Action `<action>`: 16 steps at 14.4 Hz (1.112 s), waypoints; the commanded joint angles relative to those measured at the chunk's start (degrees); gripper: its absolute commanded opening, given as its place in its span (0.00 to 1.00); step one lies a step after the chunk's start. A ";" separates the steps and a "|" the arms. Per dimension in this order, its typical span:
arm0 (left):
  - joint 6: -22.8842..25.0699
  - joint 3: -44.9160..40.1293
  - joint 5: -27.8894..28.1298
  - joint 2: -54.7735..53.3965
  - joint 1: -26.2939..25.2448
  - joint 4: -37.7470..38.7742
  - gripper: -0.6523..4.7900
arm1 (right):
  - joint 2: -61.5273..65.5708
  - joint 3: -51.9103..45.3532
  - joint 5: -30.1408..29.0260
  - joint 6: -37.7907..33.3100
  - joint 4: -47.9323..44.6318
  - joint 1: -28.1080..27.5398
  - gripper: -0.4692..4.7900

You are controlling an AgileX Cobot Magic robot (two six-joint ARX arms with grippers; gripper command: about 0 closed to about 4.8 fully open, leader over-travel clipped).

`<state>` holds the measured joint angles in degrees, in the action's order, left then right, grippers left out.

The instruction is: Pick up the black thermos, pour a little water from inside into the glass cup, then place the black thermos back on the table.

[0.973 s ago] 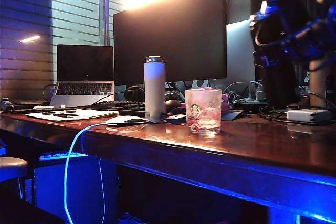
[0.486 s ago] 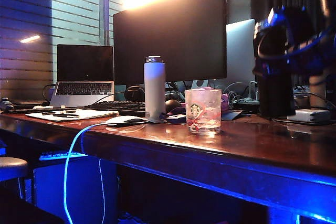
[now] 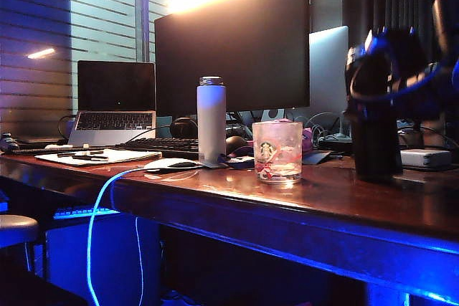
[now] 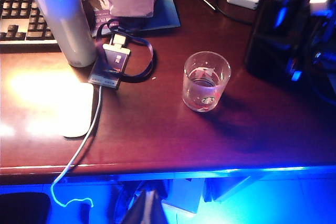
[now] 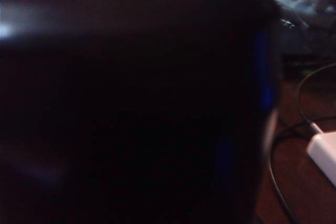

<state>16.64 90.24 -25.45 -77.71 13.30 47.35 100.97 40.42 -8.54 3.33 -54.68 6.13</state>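
Black thermos: upright on the surface at the right of the exterior view, base down on the wood, well apart from the glass cup – fills nearly the whole right wrist view as a dark blur.
Right claw: wrapped around the upper part of the black thermos, fingers spread wide on its body, so grasping it as far as can be seen.
Left claw: shut, holding nothing; its wrist camera just looks down on the surface from above.
Glass cup: standing upright near the middle, Starbucks logo facing front, a bit of liquid in the bottom in the left wrist view.
White bottle: upright, left of the glass cup, silver cap on.
Other stuff: white mouse with cable, lanyard with card beside the white bottle, white charger behind the black thermos – plus monitor and laptop at the back.
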 commanded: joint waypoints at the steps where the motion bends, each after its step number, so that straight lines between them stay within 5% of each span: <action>1: -0.15 0.17 -0.24 0.13 0.07 -0.72 0.12 | -0.15 0.52 0.15 -0.31 -0.37 -0.17 0.14; 2: -0.15 0.17 -0.26 0.15 0.07 -0.72 0.12 | -0.15 0.52 1.36 -0.28 0.59 -0.28 0.14; 4: -0.15 0.17 -0.26 0.13 0.07 -0.72 0.12 | -0.15 0.52 0.70 -0.31 0.87 -0.28 0.36; 6: -0.15 0.17 -0.24 0.15 0.07 -0.72 0.12 | -0.17 0.52 0.68 -0.31 0.85 -0.28 0.93; 7: -0.15 0.17 -0.24 0.15 0.07 -0.72 0.12 | -0.17 0.50 0.68 -0.31 0.87 -0.28 1.00; 16: -0.15 0.17 -0.24 0.15 0.07 -0.72 0.12 | -4.17 0.46 -2.36 -0.33 6.21 -0.33 1.00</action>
<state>16.64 90.24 -25.45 -77.71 13.30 47.35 97.78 40.60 -10.50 3.01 -49.69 5.82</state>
